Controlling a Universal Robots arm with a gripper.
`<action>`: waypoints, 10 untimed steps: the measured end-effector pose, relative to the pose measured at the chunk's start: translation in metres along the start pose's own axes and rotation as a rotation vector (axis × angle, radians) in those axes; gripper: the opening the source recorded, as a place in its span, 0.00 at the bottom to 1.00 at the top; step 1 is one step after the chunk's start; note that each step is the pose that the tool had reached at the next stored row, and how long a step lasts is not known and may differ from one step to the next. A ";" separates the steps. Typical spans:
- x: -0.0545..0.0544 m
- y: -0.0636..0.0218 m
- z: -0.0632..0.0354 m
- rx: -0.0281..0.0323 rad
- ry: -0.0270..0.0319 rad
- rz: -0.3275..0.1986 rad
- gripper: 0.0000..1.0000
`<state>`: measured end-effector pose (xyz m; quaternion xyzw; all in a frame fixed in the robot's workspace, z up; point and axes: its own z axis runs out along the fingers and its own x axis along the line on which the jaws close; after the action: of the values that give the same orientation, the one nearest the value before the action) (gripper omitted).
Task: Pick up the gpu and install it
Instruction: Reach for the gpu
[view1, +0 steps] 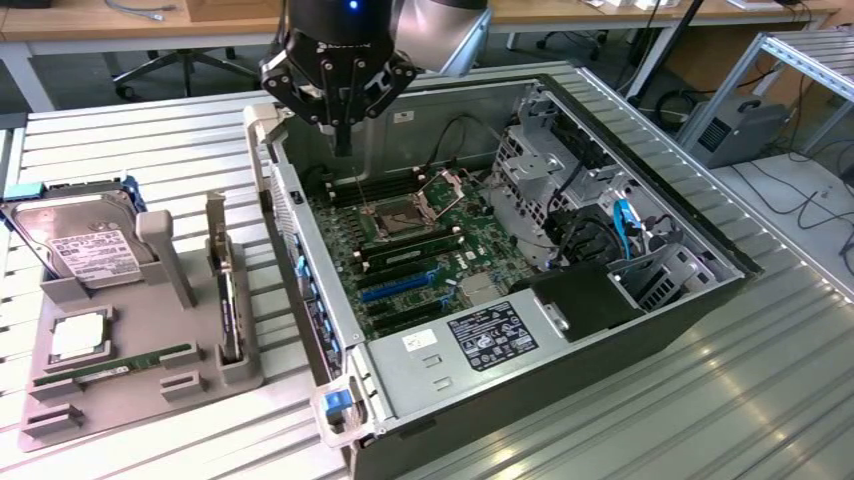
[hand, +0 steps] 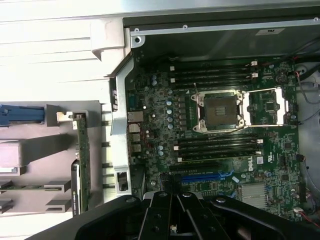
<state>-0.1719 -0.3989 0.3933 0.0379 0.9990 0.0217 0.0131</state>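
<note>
The gpu (view1: 228, 305) stands on edge in a slot of the grey holder (view1: 134, 400) at the exterior view's left, its green board and dark block seen edge-on; the wrist view shows the gpu (hand: 81, 160) from above. My gripper (view1: 343, 138) hangs over the far corner of the open computer case (view1: 561, 330), above the motherboard (view1: 414, 255) and well apart from the gpu. Its black fingers are shut with nothing between them. In the wrist view the gripper (hand: 172, 222) fills the bottom edge, just below the blue expansion slots (hand: 205, 177).
On the holder also lie a silver hard drive (view1: 87, 250), a processor chip (view1: 80, 335) and a narrow RAM stick (view1: 114, 368). The board's processor socket (hand: 220, 110) stands open. Drive cages and cables (view1: 574, 200) fill the case's far side.
</note>
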 end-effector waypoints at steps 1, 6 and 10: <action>0.000 0.0000 0.0000 0.0000 0.0000 0.000 0.11; 0.002 -0.0001 0.0000 0.0000 0.0000 0.000 0.11; 0.003 -0.0002 -0.0001 0.0000 0.0000 0.000 0.11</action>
<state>-0.1750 -0.3989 0.3933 0.0379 0.9990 0.0217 0.0131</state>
